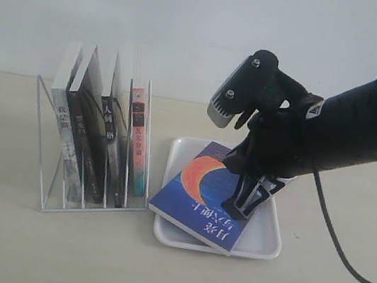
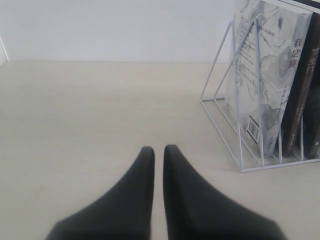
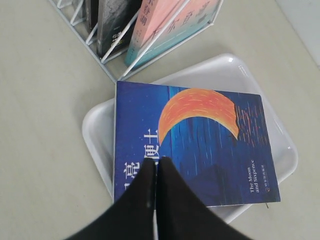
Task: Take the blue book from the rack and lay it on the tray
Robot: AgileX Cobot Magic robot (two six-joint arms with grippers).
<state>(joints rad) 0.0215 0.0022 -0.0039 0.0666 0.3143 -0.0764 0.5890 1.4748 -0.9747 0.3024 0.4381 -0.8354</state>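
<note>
The blue book [image 1: 199,190] lies cover up across the white tray [image 1: 264,241], with one corner sticking out over the tray's rim on the rack side. Its orange moon and white title show in the right wrist view, blue book [image 3: 205,142] on tray [image 3: 95,131]. My right gripper [image 1: 238,210] stands over the cover, fingers [image 3: 167,172] pressed together with nothing between them. I cannot tell whether they touch the cover. The white wire rack [image 1: 45,162] holds several other books. My left gripper [image 2: 159,148] is shut and empty above bare table beside the rack [image 2: 239,145].
Black-spined books [image 1: 106,143] and a pink-and-teal-spined one [image 1: 139,144] lean in the rack's slots. The rack's nearest corner [image 3: 116,77] lies close to the tray. A black cable [image 1: 335,236] hangs from the right arm. A pale wall stands behind the table.
</note>
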